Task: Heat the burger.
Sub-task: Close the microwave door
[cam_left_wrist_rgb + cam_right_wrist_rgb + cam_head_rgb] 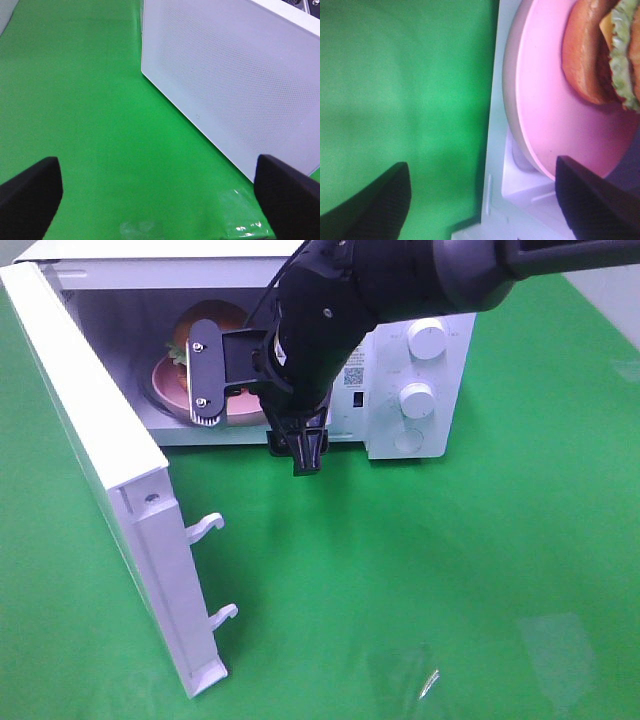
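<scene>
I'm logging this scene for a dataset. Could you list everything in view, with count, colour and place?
microwave: one, white, at the back of the table
door: one, white, swung open on the left of the high view
knobs: two, white, one above the other on the microwave's front panel
latch hooks: two, white, on the door's free edge
burger: one, brown bun with green lettuce, on the plate
plate: one, pink, inside the microwave
table cover: one, green, under everything
right arm: one, black, reaching to the microwave's opening
right gripper: one, black, open, by the plate's rim
left gripper: one, black, open, outside the door
</scene>
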Motion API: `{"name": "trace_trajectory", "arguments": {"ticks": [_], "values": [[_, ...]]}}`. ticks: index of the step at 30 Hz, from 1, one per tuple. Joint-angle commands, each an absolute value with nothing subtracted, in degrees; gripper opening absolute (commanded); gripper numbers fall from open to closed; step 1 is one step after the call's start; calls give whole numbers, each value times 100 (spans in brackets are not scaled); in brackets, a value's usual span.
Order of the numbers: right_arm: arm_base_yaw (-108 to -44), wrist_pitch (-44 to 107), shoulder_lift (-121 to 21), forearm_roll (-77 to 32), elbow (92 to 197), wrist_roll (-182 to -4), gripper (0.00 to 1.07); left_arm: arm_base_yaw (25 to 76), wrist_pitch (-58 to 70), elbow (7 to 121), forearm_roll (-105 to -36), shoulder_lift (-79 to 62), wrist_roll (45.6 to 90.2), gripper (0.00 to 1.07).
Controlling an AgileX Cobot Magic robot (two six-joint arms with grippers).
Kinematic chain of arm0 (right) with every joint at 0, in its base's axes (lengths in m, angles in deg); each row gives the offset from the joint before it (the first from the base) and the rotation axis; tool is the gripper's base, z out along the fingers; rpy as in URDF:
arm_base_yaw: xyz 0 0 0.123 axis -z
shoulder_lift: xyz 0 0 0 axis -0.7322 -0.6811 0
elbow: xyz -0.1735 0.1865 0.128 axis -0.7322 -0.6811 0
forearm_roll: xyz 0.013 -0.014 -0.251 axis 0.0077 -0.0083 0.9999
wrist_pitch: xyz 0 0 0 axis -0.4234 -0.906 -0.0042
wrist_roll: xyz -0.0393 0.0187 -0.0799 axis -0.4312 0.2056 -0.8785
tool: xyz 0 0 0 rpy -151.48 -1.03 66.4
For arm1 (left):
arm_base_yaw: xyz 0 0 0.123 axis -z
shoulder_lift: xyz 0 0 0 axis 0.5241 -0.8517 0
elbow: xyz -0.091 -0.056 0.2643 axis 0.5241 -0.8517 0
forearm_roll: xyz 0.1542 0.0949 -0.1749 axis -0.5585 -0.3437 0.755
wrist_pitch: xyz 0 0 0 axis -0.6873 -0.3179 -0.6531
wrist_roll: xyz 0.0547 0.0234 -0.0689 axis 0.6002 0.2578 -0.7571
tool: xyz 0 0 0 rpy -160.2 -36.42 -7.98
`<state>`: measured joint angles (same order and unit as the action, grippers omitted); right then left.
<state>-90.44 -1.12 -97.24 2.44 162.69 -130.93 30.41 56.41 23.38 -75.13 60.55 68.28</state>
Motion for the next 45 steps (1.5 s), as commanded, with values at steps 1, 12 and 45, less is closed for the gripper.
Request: {"name": "trace_trajectory", "arguments": {"ticks": [1,12,45], "values": [[-8987,-100,-9495,261,16074,-12904,76,3035,5555,2332,-7478,6078,6845,98],[-8769,-134,-8567,256,15163,-11827,76,3035,5555,2332,-7478,6078,6845,98],[-6655,-1968,-5582,-827,13181,-8085,76,3035,5555,2332,-7478,6078,6845,98]]}}
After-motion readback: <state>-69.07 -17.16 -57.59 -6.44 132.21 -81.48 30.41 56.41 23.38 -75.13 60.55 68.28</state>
